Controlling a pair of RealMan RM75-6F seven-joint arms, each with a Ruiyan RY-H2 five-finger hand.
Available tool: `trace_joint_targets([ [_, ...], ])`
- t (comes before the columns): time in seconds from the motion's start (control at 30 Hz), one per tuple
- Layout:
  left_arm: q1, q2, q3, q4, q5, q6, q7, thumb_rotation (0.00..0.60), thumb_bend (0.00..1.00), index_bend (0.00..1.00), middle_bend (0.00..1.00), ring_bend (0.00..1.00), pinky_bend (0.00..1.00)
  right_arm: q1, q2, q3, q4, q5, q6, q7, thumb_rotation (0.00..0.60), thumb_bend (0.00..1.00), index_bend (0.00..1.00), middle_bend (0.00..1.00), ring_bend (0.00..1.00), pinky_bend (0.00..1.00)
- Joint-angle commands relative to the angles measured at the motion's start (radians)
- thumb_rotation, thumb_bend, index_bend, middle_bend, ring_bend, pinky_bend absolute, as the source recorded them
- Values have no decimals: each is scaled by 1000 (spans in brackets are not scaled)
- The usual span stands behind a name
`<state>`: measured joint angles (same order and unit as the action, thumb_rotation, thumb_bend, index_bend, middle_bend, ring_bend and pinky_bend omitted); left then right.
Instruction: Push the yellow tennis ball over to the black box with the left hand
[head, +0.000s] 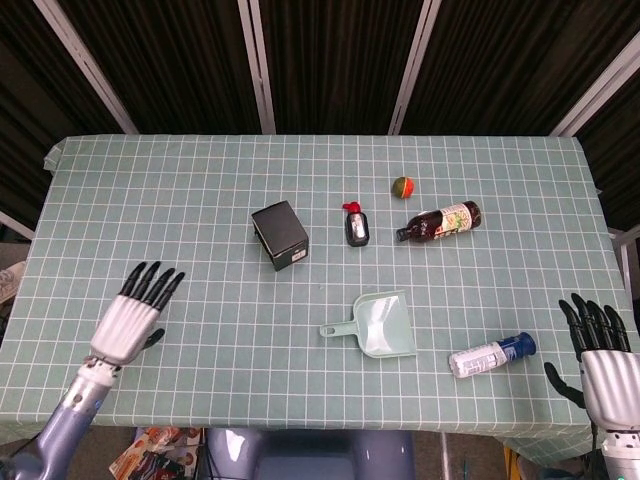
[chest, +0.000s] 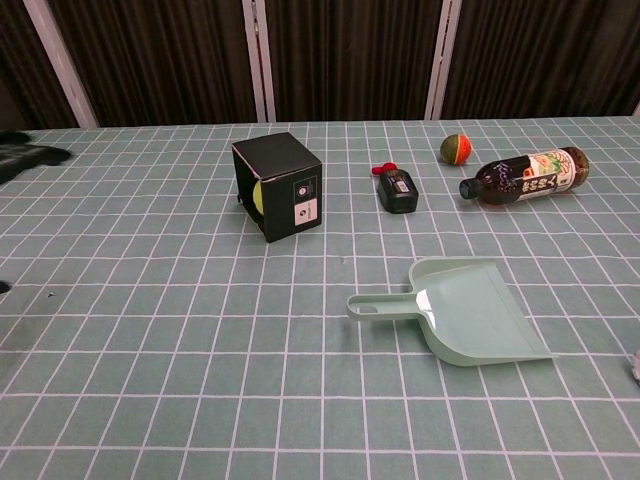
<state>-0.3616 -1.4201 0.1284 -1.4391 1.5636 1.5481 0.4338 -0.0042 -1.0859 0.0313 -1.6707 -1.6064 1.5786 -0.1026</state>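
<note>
The black box (head: 280, 235) (chest: 279, 186) stands left of the table's middle. A sliver of the yellow tennis ball (chest: 256, 197) shows in the chest view, inside the box's open left side; the head view does not show the ball. My left hand (head: 135, 315) hovers near the table's front left, well away from the box, fingers spread and holding nothing. In the chest view only its dark fingertips (chest: 25, 157) show at the left edge. My right hand (head: 600, 350) is at the front right corner, fingers apart and empty.
A small dark bottle with a red cap (head: 356, 225) lies right of the box. Further right lie an orange-green ball (head: 403, 186) and a brown bottle (head: 440, 221). A pale green dustpan (head: 375, 325) and a white bottle with a blue cap (head: 490, 355) sit nearer the front.
</note>
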Motion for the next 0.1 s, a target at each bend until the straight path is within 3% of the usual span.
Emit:
trace_joint_targets([
  [0.03,145,43,76,-35,17,92,-3,600,56,0,80,0,79,6,-7,-3,-2,2,-15,-18,600,310,0,0,0,0],
  [0.1,153,71,86,-70,17,77,-39,600,48,0,82,0,71,8,-8,-4,-4,0,-17,-27,600,311,0,0,0,0],
])
